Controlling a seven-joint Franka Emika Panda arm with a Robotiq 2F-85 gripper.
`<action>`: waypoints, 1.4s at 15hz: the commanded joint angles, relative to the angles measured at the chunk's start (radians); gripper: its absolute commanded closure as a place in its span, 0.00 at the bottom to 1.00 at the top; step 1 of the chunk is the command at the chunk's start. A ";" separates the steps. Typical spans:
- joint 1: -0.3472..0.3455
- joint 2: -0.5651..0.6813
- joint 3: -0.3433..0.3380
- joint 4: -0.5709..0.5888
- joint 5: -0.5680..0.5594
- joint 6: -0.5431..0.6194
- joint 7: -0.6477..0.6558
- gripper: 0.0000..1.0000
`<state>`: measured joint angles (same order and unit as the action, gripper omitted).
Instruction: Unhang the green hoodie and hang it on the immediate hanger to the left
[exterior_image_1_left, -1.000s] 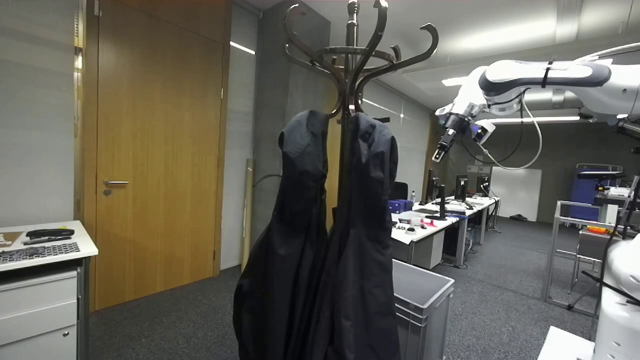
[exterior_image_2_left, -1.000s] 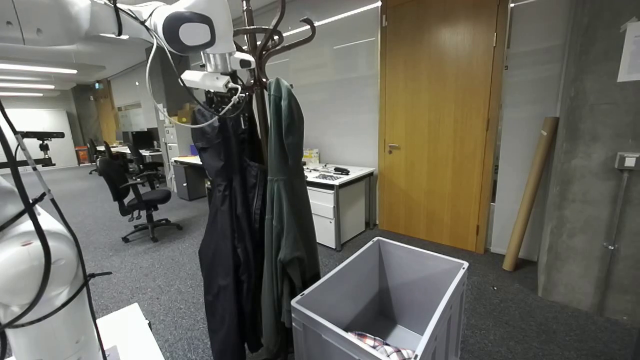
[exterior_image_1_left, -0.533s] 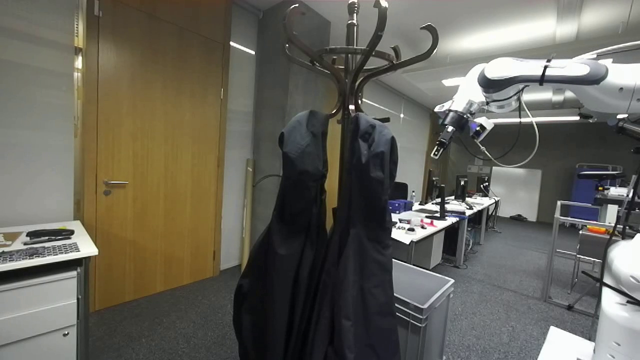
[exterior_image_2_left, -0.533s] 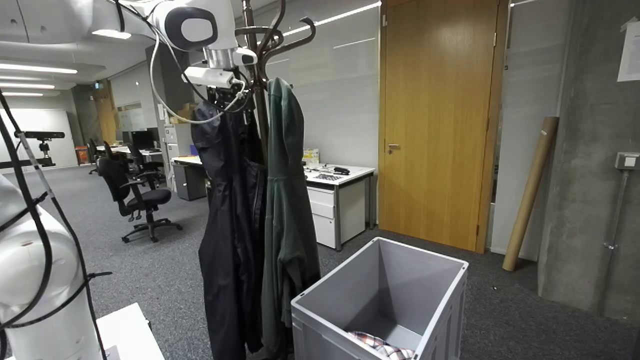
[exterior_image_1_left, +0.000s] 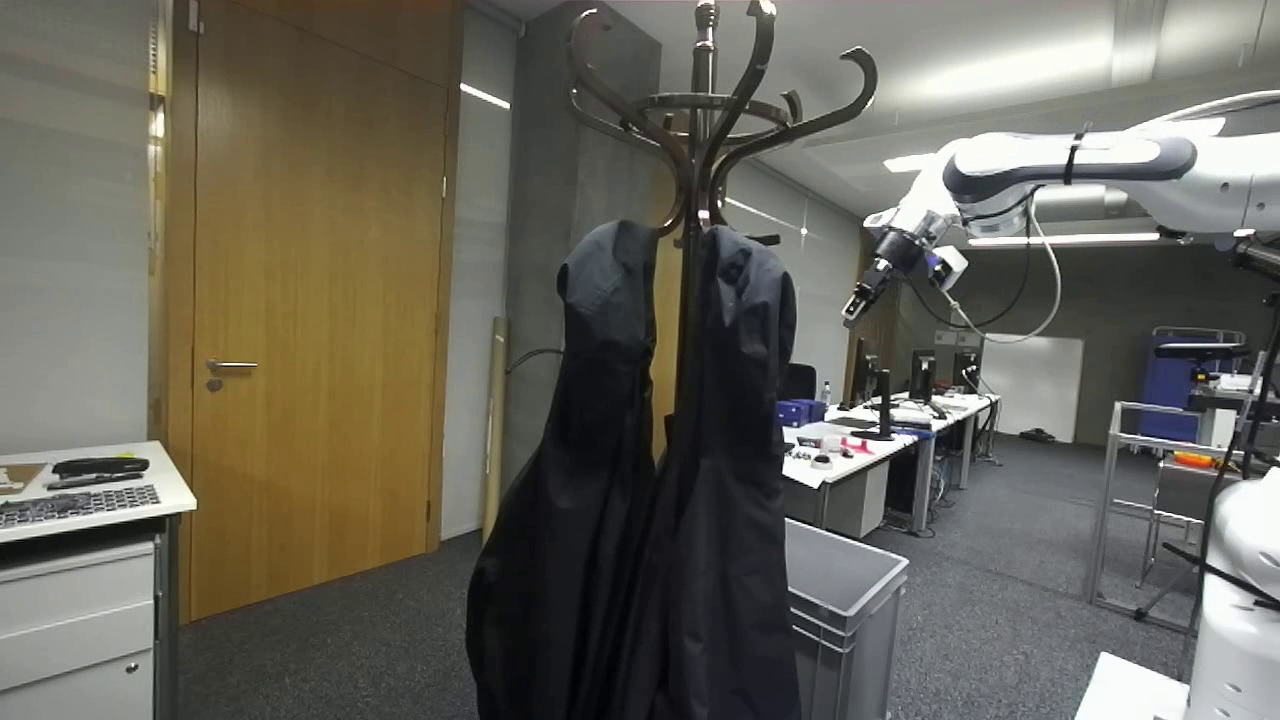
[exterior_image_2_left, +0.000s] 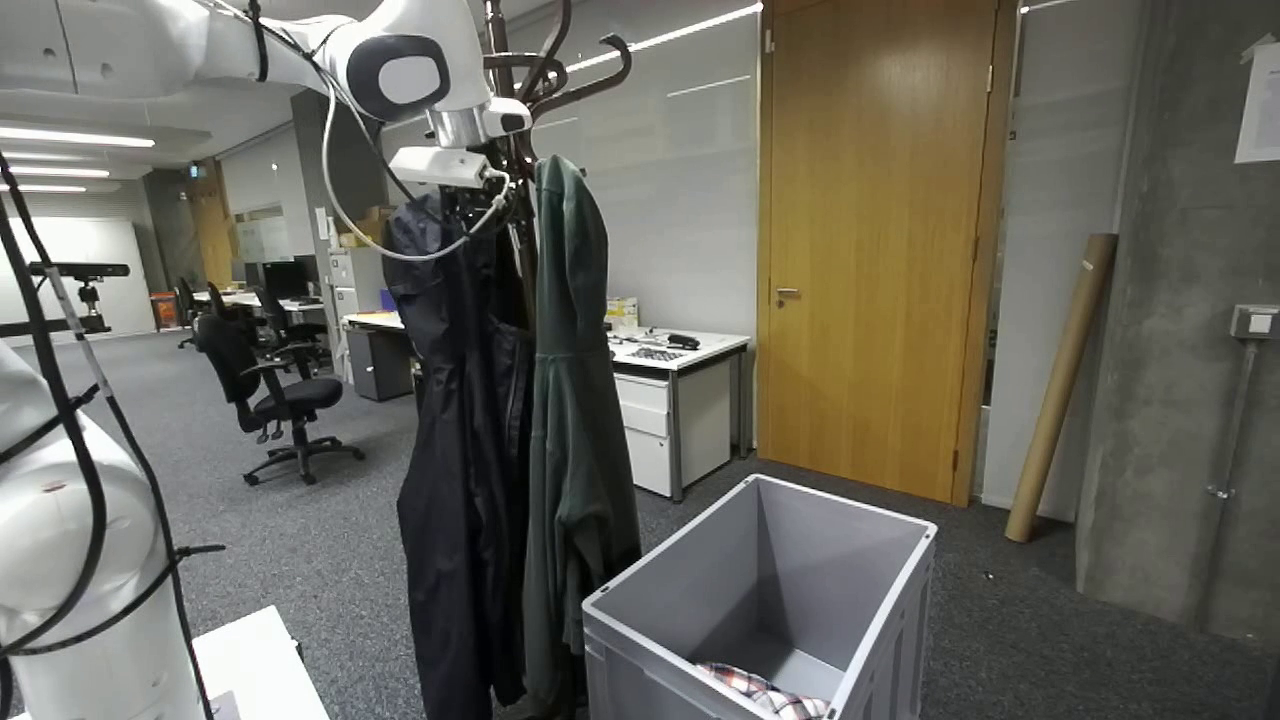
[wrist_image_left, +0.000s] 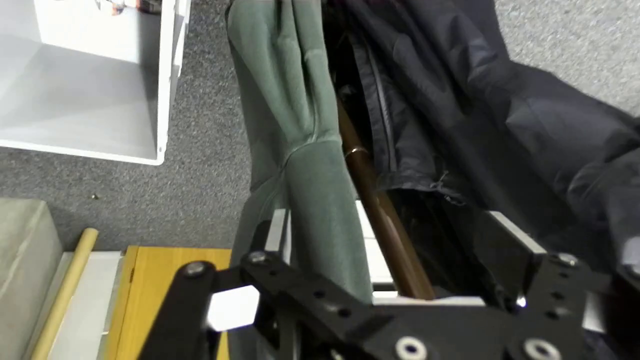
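Note:
The green hoodie hangs limp on the right side of the coat stand in an exterior view. It also shows in the wrist view, left of the stand's brown pole. My gripper is in the air right of the stand in an exterior view, where the hoodie is hidden behind the coats. In the wrist view my gripper is open. The hoodie, pole and black coat appear between or behind its fingers; nothing is gripped. The coat stand's hooks are curved. One hook rises above the hoodie.
Black coats hang on the stand beside the hoodie; one also shows in the wrist view. A grey crate holding a plaid cloth stands by the hoodie's lower end. A white desk and a wooden door are behind.
My gripper has moved toward the coat stand, leftward in an exterior view and rightward in an exterior view, staying at about the same height. The hoodie and coats have not moved.

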<state>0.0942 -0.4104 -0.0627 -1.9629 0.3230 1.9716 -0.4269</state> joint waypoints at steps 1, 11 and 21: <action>0.000 0.052 -0.044 0.069 0.016 0.131 -0.055 0.00; 0.033 0.191 -0.160 0.267 0.234 0.212 -0.416 0.00; -0.049 0.248 -0.130 0.338 0.469 0.105 -0.603 0.00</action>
<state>0.0842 -0.1674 -0.2245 -1.6325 0.7840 2.0853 -1.0278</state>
